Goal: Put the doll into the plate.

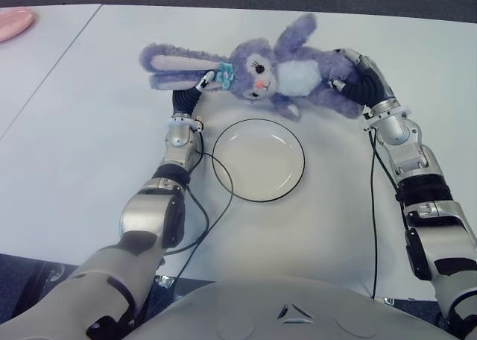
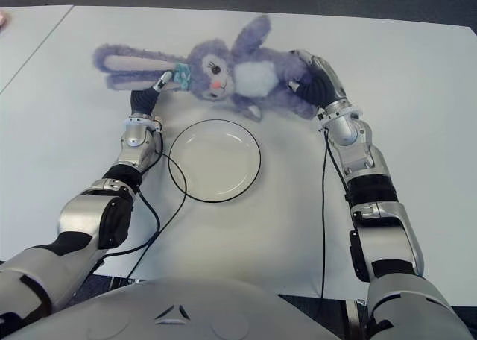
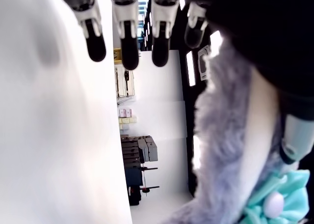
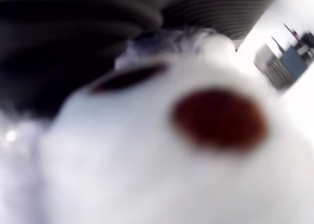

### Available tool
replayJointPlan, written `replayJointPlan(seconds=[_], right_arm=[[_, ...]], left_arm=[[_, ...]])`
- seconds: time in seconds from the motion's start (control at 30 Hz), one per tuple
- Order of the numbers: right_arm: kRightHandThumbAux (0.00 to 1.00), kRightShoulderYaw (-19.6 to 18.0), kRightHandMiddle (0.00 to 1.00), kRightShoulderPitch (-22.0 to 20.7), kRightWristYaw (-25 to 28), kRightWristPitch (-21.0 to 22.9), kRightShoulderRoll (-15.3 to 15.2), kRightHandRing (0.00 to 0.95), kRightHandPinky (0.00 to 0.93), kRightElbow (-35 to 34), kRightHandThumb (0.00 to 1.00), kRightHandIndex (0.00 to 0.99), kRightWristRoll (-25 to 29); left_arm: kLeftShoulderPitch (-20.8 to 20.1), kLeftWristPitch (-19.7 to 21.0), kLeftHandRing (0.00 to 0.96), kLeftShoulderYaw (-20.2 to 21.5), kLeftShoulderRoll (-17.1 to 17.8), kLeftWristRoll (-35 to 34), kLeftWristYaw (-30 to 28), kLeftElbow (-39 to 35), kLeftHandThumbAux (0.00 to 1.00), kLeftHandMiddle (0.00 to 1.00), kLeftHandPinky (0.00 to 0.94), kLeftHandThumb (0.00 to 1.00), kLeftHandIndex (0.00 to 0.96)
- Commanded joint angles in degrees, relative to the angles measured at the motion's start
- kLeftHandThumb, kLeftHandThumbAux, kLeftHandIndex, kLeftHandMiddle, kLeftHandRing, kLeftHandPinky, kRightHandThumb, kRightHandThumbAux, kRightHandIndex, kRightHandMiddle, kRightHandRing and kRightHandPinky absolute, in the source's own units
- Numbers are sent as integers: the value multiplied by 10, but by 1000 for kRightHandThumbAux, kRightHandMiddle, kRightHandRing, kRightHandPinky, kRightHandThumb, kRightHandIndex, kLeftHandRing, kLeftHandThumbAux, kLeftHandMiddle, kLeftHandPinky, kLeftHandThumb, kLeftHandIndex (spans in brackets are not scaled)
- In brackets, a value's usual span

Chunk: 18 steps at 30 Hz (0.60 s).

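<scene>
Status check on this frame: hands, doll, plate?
Left hand at purple plush rabbit doll's ears, right hand at its legs, grip not readable. Doll beyond white black-rimmed plate, not yet in. Nothing blocking.

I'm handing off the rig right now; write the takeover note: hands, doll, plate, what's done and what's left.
Left hand: at the doll's ears by the teal bow, thumb against the ear, other fingers extended, not closed around it.
Right hand: on the doll's lower body; grip not readable.
Doll: held above the table just beyond the plate, stretched between both hands.
Plate: holds nothing.
Done: both hands at the doll.
Left: secure the doll and put it into the plate.
</scene>
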Motion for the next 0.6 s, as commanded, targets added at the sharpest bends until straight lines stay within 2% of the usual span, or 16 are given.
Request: replayJointPlan(seconds=[0.03,0.3,0.6], right_arm=[[723,-22,895,12,-64,-28,23,881,876,-50,701,438,-16],[725,-24,900,3,-93,-41,32,889,880,-61,695,437,-25],[726,-24,902,-3,-80,-52,34,888,879,-71,692,437,-7]], left_arm=[[156,77,158,-1,-18,9,15,94,561,155,159,0,75],[155,74,158,0,-19,7,11,93,549,155,164,0,76],[154,75,158,3,-22,4,13,93,551,156,165,0,80]])
